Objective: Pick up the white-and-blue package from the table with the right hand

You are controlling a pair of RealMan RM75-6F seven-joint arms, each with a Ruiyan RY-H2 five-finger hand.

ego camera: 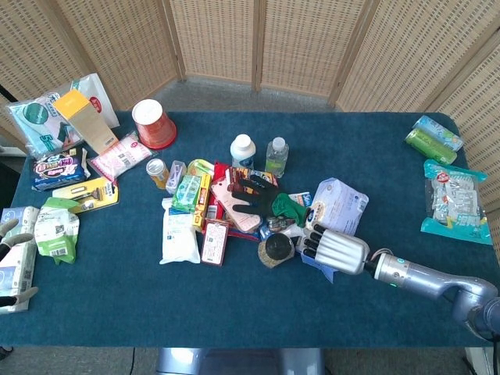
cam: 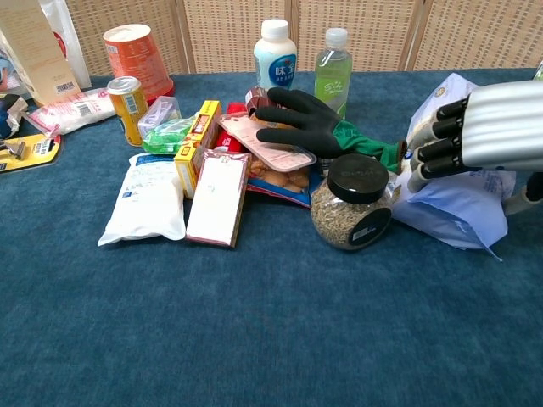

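The white-and-blue package [ego camera: 341, 205] lies right of the cluttered middle of the table, its left side tipped up off the cloth. My right hand [ego camera: 333, 248] sits at its near left edge with the fingers curled in around that edge. In the chest view the right hand [cam: 488, 125] covers the package [cam: 456, 197] from above, dark fingertips [cam: 427, 151] tucked against its left flap. My left hand [ego camera: 11, 234] shows only at the far left table edge, fingers apart and holding nothing.
A seed jar with a black lid [cam: 351, 204] stands right beside the hand's fingertips. A black-and-green glove [cam: 307, 120], two bottles [cam: 333, 59], boxes and pouches crowd the middle. Green rolls [ego camera: 432, 139] and a teal bag [ego camera: 455, 200] lie far right.
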